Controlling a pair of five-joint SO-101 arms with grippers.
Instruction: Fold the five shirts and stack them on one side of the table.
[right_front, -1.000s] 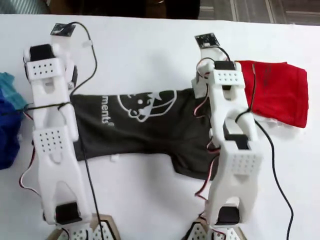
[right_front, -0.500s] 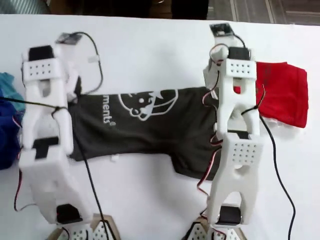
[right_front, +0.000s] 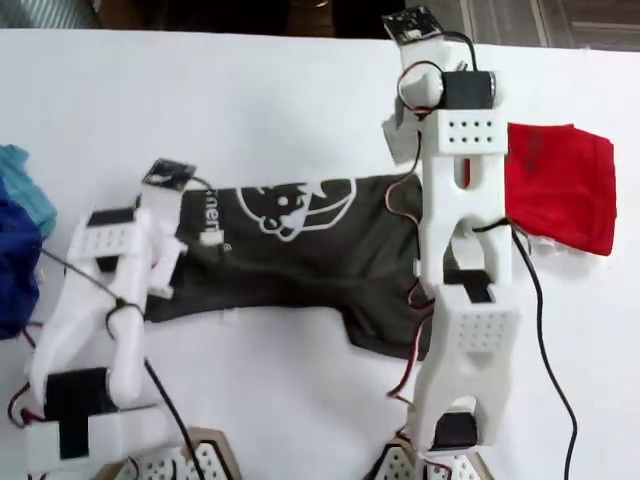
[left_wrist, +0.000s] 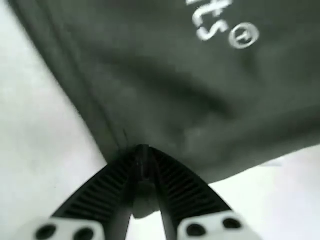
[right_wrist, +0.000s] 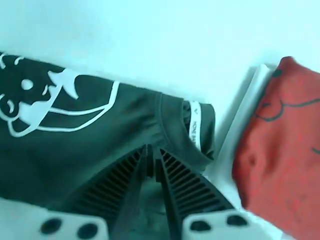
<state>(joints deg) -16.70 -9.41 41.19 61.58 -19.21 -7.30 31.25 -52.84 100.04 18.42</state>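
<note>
A dark grey shirt (right_front: 300, 260) with a white print lies spread across the middle of the white table (right_front: 280, 100). My left gripper (left_wrist: 143, 152) is shut on that shirt's hem (left_wrist: 115, 135) at its left end, under the left arm's wrist (right_front: 130, 240). My right gripper (right_wrist: 151, 152) is shut and hangs a little above the collar end of the shirt (right_wrist: 100, 150); I see no cloth pinched in it. The right arm (right_front: 460, 180) stretches far across the table. A folded red shirt (right_front: 560, 195) lies at the right, beside the collar (right_wrist: 197, 125).
A pile of blue and teal shirts (right_front: 15, 240) sits at the table's left edge. Cables (right_front: 545, 330) trail from both arms over the table. The red shirt (right_wrist: 280, 150) rests on something flat and white (right_wrist: 245, 110). Bare table lies beyond the dark shirt.
The left arm drew back toward the near edge and its gripper dropped onto the hem, nudging it rightward. The right arm stretched farther away, past the collar.
</note>
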